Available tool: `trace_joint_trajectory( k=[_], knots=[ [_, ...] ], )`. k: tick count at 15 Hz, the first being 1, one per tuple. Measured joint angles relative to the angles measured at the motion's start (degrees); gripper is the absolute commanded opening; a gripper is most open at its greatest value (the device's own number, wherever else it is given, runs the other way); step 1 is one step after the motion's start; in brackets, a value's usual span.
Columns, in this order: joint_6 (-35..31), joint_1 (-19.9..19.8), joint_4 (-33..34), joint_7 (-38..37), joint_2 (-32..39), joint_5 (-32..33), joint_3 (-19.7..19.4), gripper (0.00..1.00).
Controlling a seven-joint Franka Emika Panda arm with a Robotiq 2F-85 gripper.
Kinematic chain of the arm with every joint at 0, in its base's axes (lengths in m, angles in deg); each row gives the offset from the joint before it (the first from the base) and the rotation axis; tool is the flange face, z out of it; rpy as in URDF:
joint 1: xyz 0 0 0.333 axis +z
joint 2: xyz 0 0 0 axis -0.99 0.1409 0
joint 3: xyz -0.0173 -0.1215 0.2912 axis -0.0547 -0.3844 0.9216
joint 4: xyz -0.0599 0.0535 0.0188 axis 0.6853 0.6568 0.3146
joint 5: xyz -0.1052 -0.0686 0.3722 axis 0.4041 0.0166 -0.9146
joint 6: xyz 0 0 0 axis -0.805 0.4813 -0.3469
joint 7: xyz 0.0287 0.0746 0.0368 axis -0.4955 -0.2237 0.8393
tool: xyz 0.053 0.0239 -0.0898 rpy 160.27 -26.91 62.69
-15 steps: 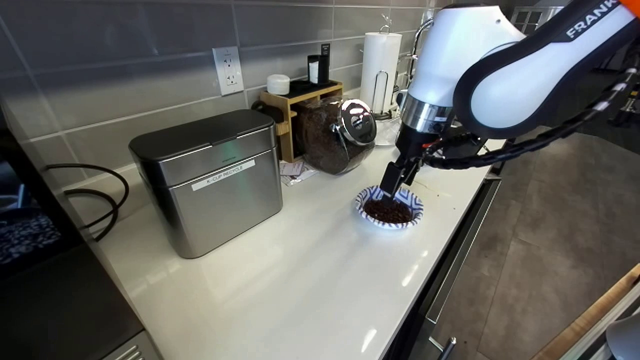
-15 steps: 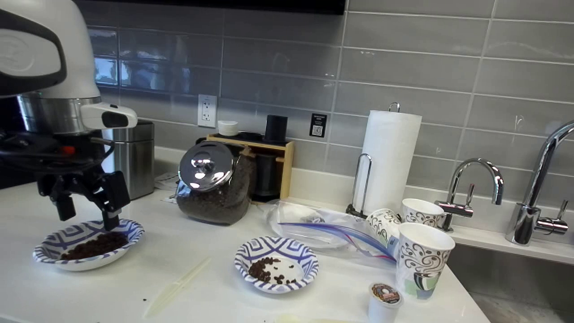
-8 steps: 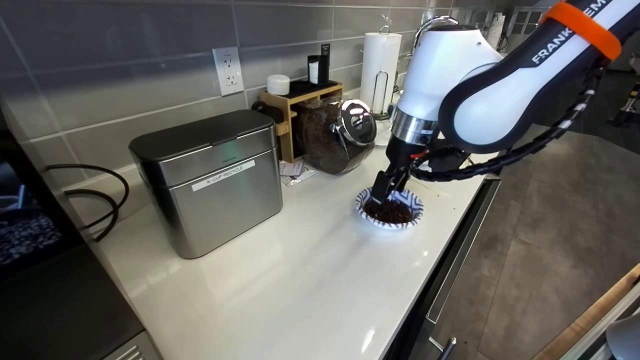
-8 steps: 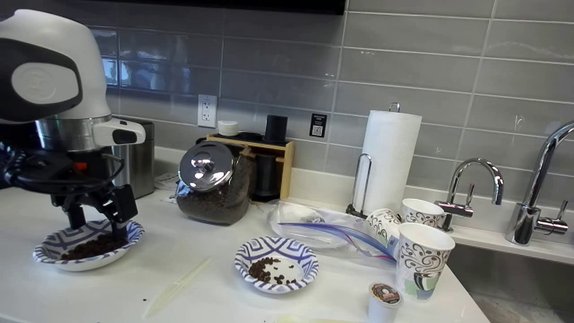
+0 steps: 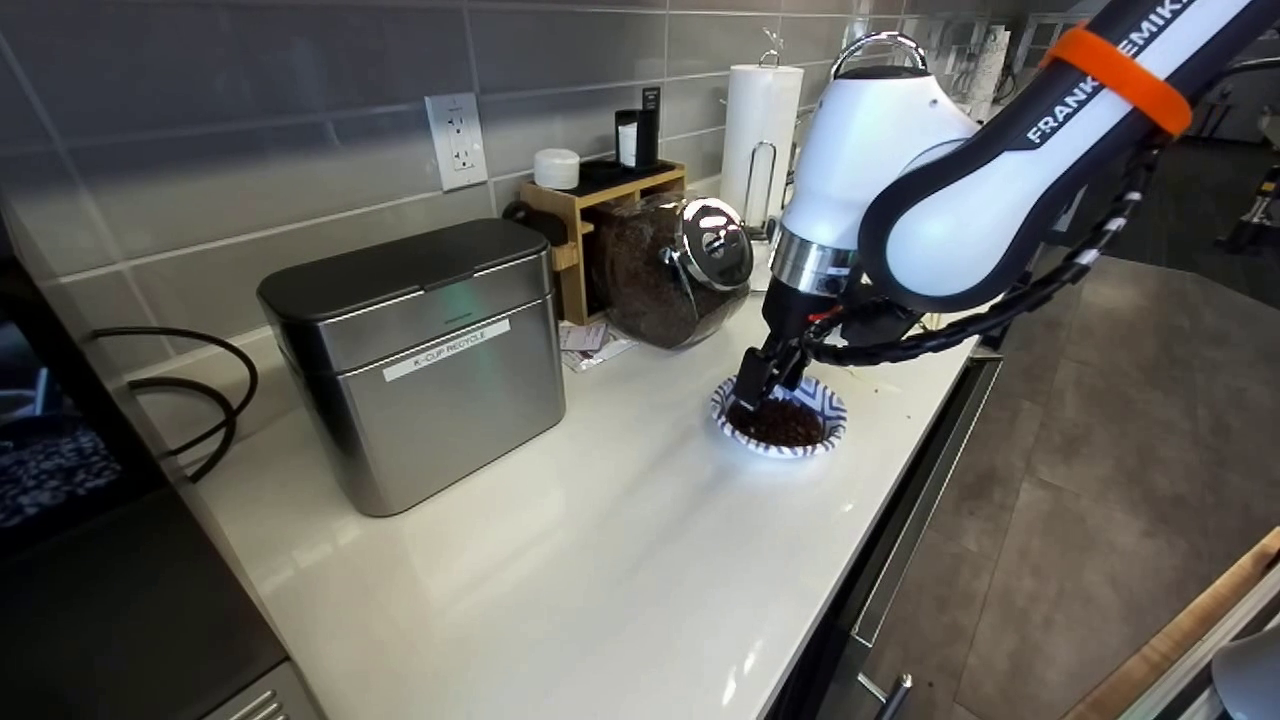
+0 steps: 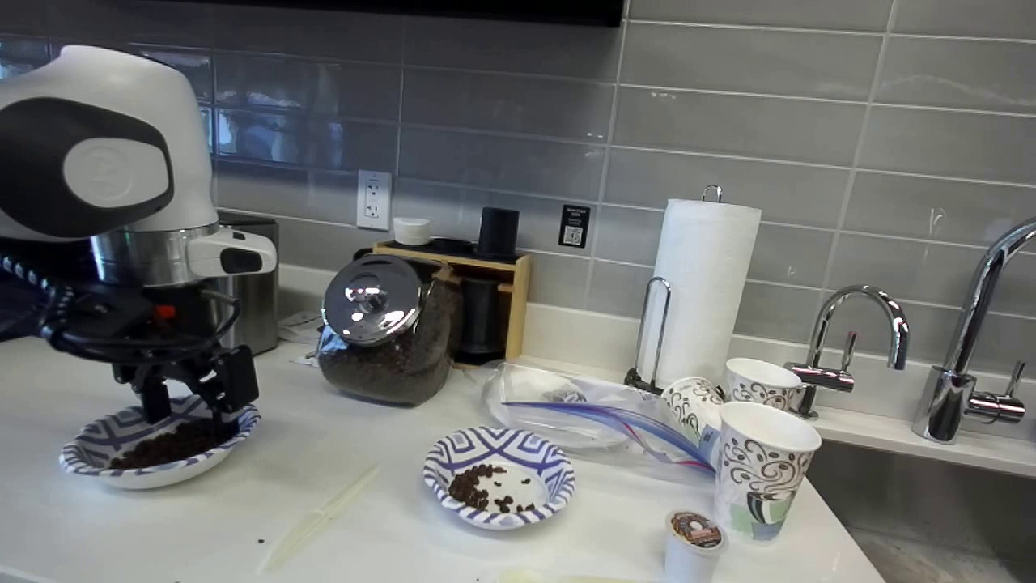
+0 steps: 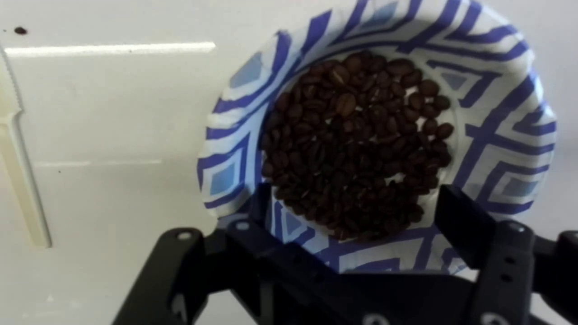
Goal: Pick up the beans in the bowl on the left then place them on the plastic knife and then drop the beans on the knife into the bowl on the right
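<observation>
Left bowl [image 6: 113,433]: beans [image 7: 352,140] heaped inside, apparently not yet grasped | end effector [image 7: 356,194]: at the heap, jaws spread wide, nothing seen held | plastic knife [image 6: 320,518]: on counter [image 6: 388,538], no beans seen on it, loading pending | right bowl [image 6: 503,441]: some beans inside, perhaps partly done, drop pending

A lidded jar [image 6: 392,348] is seen near the end effector [image 6: 192,421].
Well apart from the end effector, a paper-towel roll [image 6: 702,291] and paper cups [image 6: 765,474] are seen in an exterior view.
</observation>
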Motion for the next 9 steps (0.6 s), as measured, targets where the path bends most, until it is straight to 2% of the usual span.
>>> trace_joint_trajectory(
  k=[4,6,8,9],
  knots=[
    [0.0,0.11,0.76,0.0,1.13,-0.02,-0.15,0.88],
    [0.0,0.17,1.13,0.0,1.72,-0.04,-0.16,0.92],
    [0.0,0.36,1.45,0.0,2.28,-0.04,-0.22,0.88],
    [0.0,0.44,1.61,0.0,2.54,-0.04,-0.23,0.81]
  ],
)
